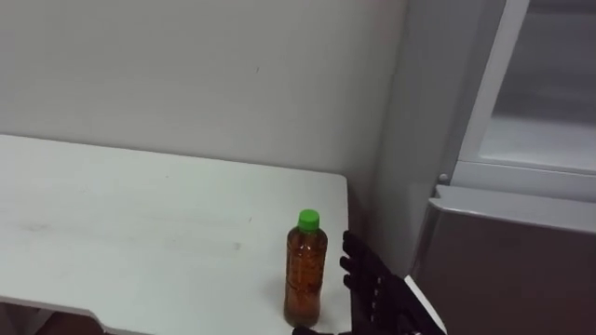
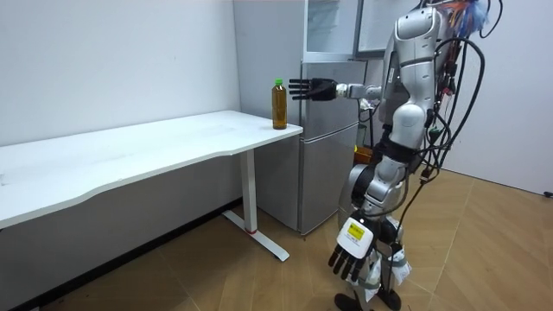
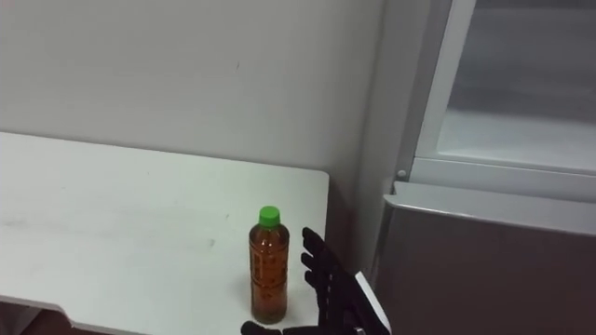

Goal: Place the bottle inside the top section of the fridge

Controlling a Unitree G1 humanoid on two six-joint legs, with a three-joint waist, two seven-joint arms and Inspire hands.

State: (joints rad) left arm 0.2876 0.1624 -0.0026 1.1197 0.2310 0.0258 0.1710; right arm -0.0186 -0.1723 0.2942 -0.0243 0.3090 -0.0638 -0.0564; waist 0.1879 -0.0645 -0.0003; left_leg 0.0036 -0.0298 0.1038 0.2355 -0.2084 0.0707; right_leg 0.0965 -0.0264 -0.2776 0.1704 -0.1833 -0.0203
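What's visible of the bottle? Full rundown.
The bottle is clear, plastic by the look, and filled almost to the neck with amber-brown liquid. It is closed with a green cap and has faint print on its lower body. It stands upright on the white table, near the corner beside the fridge. The right hand is open just to its right, not wrapped round it; the room view shows a slim gap.

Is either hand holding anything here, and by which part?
Nothing is held. The right hand is open beside the bottle, which stands upright on the table; the left hand hangs open at the robot's side.
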